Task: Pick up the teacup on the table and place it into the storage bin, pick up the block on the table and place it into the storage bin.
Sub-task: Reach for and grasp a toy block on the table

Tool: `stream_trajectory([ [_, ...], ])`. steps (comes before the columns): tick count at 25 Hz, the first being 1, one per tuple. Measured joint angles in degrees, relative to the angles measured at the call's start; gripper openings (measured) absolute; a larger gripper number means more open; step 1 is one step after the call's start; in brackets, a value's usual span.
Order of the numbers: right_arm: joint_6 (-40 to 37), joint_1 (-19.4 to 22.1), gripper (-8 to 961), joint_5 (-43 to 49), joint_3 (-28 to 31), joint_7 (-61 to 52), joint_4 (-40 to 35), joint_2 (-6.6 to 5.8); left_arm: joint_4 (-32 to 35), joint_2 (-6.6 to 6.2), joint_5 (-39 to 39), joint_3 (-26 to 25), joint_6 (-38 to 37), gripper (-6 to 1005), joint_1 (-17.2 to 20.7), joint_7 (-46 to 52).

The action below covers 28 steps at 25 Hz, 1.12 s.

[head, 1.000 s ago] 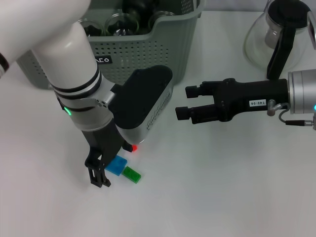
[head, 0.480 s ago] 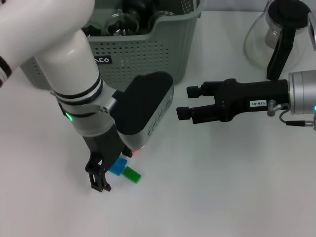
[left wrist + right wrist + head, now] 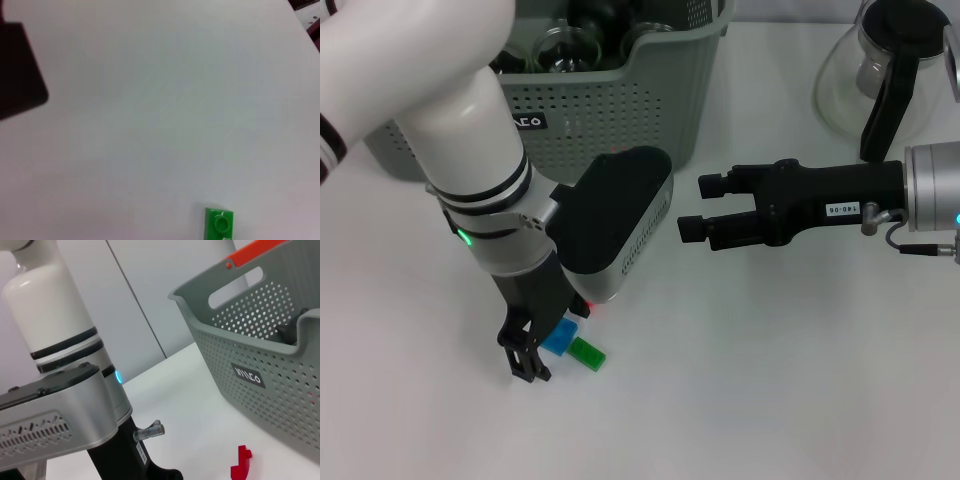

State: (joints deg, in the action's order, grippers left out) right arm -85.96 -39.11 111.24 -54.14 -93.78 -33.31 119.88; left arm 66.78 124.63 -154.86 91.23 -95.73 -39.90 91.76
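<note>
The grey-green storage bin [image 3: 620, 90] stands at the back of the table, and a glass teacup [image 3: 556, 46] lies inside it. On the white table in front of it lie a blue block [image 3: 560, 336], a green block [image 3: 587, 353] and a red block [image 3: 588, 304] that is mostly hidden under my left arm. My left gripper [image 3: 526, 356] is down at the table, right beside the blue block. The left wrist view shows only the green block [image 3: 219, 223]. My right gripper [image 3: 697, 206] hovers open and empty to the right of the bin. The right wrist view shows the bin [image 3: 260, 345] and the red block [image 3: 240, 463].
A glass carafe [image 3: 880, 85] with a black handle stands at the back right, behind my right arm. My left forearm and its black wrist housing [image 3: 610, 215] hang over the space between the bin and the blocks.
My left gripper has shifted slightly down beside the blue block. The blocks and the right arm have not moved.
</note>
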Motion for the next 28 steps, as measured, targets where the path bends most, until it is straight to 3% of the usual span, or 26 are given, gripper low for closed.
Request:
stream_trajectory([
  [8, 0.1, 0.0, 884, -0.1, 0.0, 0.0, 0.0, 0.0, -1.3, -0.06, 0.0, 0.0, 1.4, 847, -0.1, 0.0],
  [19, 0.1, 0.0, 885, -0.1, 0.0, 0.0, 0.0, -0.09, -1.6, -0.09, -0.1, 0.0, 2.8, 753, 0.0, 0.1],
  [28, 0.1, 0.1, 885, -0.1, 0.0, 0.0, 0.0, -0.09, -1.7, -0.09, -0.1, 0.2, 4.4, 397, 0.4, 0.2],
])
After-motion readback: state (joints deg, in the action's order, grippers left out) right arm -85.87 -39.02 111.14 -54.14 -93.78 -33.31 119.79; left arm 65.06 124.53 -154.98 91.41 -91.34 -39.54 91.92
